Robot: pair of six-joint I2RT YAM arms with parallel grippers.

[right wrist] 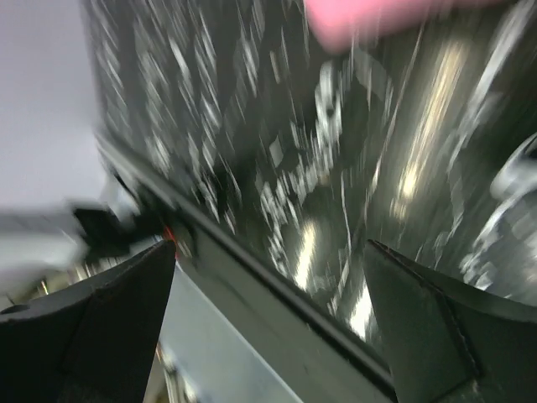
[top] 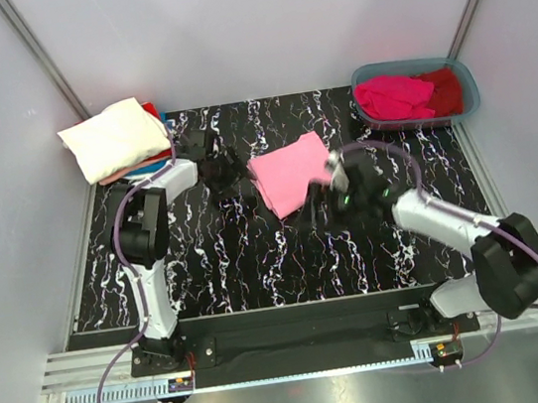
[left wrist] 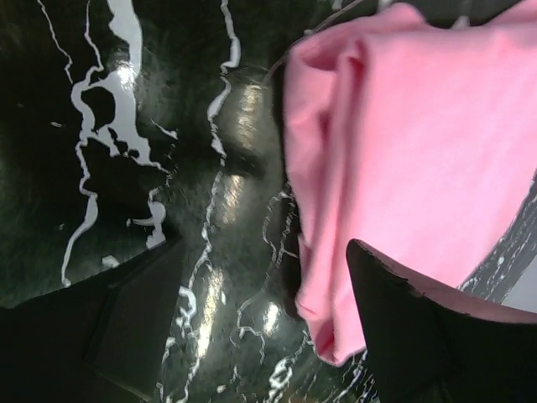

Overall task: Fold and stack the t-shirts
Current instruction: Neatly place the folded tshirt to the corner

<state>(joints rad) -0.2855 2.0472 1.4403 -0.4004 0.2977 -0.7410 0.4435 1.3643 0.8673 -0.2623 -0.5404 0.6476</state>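
Note:
A folded light pink t-shirt (top: 290,173) lies in the middle of the black marbled table (top: 207,260). It fills the right of the left wrist view (left wrist: 419,143) and shows as a blurred pink strip in the right wrist view (right wrist: 377,17). My left gripper (top: 223,171) is open and empty just left of it (left wrist: 260,336), with one finger (left wrist: 428,336) in front of the shirt's edge. My right gripper (top: 332,188) is open and empty at the shirt's near right corner (right wrist: 268,319); its view is motion-blurred. A cream-white t-shirt (top: 115,138) tops a stack at the far left, over dark red (top: 149,109) and blue (top: 149,164) cloth.
A grey-blue plastic tub (top: 466,84) at the back right holds a magenta t-shirt (top: 393,96) and a dark red one (top: 444,89). White walls and metal posts enclose the table. The table's front edge and rail (right wrist: 252,277) show in the right wrist view.

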